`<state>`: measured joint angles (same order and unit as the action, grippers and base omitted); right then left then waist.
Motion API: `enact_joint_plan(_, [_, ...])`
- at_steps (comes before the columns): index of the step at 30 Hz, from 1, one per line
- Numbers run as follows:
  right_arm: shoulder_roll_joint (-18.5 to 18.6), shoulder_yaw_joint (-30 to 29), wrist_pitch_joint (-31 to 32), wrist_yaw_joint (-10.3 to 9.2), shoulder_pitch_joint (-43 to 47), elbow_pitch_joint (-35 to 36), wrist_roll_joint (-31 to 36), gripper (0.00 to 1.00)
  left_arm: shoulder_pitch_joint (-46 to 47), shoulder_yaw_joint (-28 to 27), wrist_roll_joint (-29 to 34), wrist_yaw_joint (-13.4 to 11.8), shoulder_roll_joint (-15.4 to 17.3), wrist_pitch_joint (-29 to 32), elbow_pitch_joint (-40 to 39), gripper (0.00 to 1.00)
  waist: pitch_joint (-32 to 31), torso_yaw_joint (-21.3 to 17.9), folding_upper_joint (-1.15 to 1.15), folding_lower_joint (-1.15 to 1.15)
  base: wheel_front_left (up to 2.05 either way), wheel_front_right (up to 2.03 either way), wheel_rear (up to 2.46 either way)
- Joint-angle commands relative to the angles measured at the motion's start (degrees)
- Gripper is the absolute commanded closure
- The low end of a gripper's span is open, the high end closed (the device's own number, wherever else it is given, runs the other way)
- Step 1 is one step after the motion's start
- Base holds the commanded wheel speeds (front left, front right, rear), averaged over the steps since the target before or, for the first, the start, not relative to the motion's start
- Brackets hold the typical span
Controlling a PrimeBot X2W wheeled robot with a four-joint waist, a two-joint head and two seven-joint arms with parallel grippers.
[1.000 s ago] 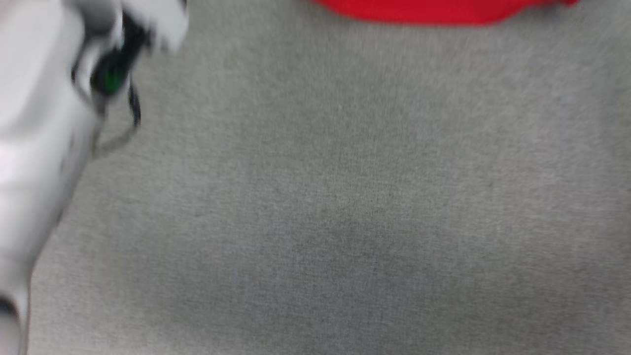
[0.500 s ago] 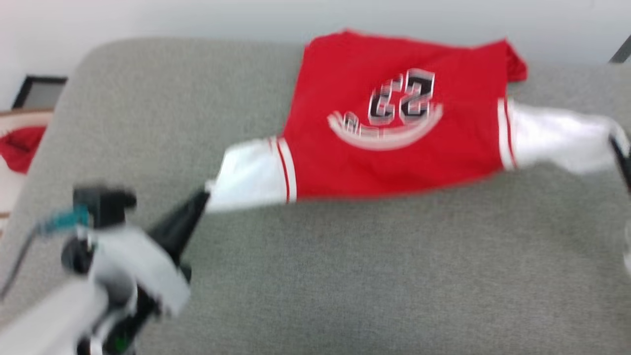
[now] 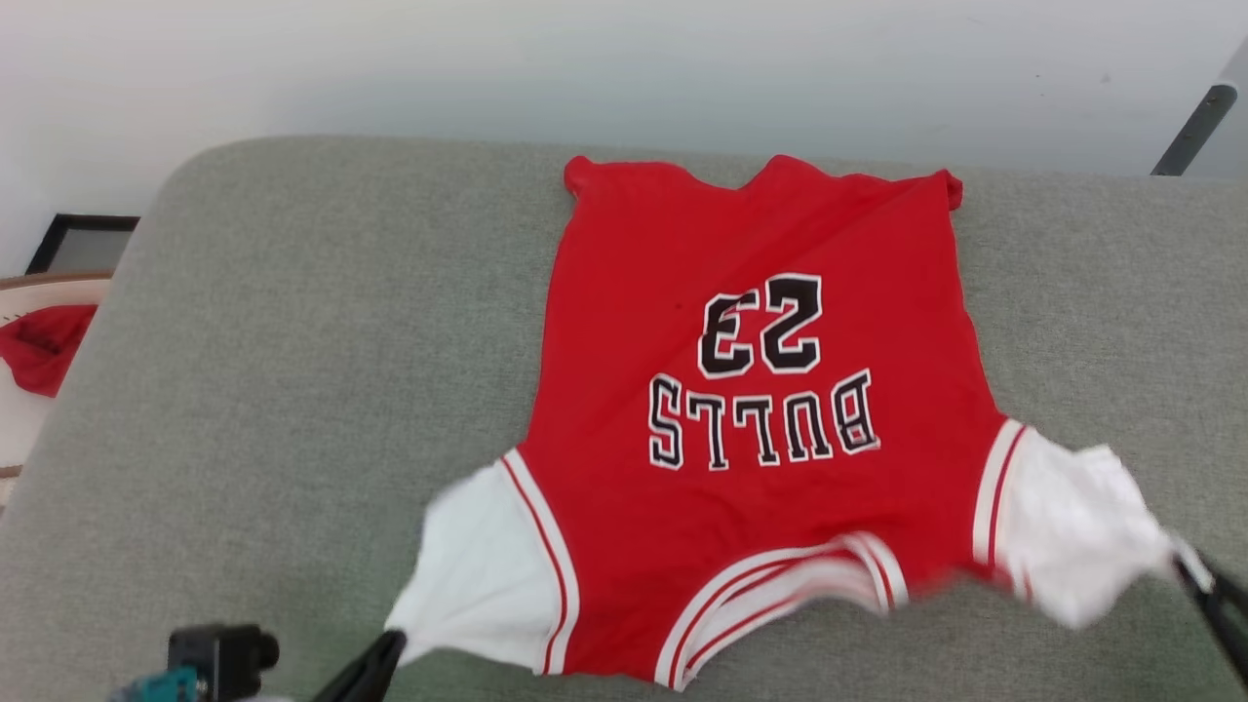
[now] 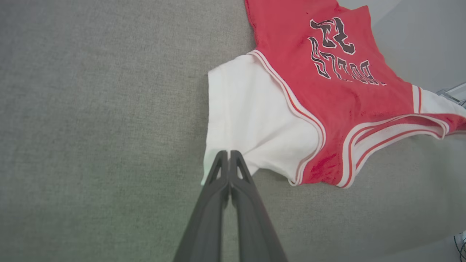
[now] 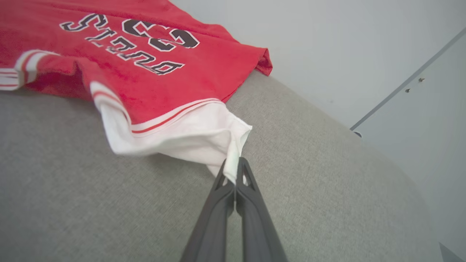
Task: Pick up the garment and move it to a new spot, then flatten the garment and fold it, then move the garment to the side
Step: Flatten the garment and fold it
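Garment [image 3: 624, 390] lies spread on the grey fabric surface [image 3: 292, 341], lettering up, collar toward the robot. The left gripper [image 4: 229, 156] is pinching the edge of one white sleeve [image 4: 247, 109], and the right gripper [image 5: 233, 165] is pinching the other sleeve [image 5: 189, 134]. At the far left, what looks like a pale container [image 3: 58, 286] holds a small red cloth [image 3: 44, 341].

Right end effector [image 5: 231, 165] pinches garment's [image 5: 153, 83] sleeve.
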<state>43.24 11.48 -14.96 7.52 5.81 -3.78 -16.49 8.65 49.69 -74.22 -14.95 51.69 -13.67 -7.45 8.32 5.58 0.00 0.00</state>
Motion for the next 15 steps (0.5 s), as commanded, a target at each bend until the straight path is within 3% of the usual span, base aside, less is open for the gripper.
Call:
enact_joint_plan(1, [-0.6, -0.6, -0.2, -0.06, 2.3, 0.2, 0.8, 1.00, -1.6, -0.5, -0.6, -0.3, -0.5, -0.5, 0.8, 1.00, 0.0, 0.0, 0.00, 0.00, 0.00, 0.00, 0.00])
enact_joint_plan(6, [-2.9, -2.9, -0.2, -0.06, 7.2, -0.7, 1.4, 1.00, -5.6, -1.9, -2.1, -0.1, -2.3, -1.1, 2.8, 1.00, 0.1, -0.3, 0.00, 0.00, 0.00, 0.00, 0.00])
enact_joint_plan(15, [-3.6, -2.6, -0.2, -0.06, 10.0, -3.2, 1.1, 1.00, -9.0, -4.3, -2.0, -0.4, -3.4, -1.4, 3.7, 1.00, 0.3, -0.4, 0.00, 0.00, 0.00, 0.00, 0.00])
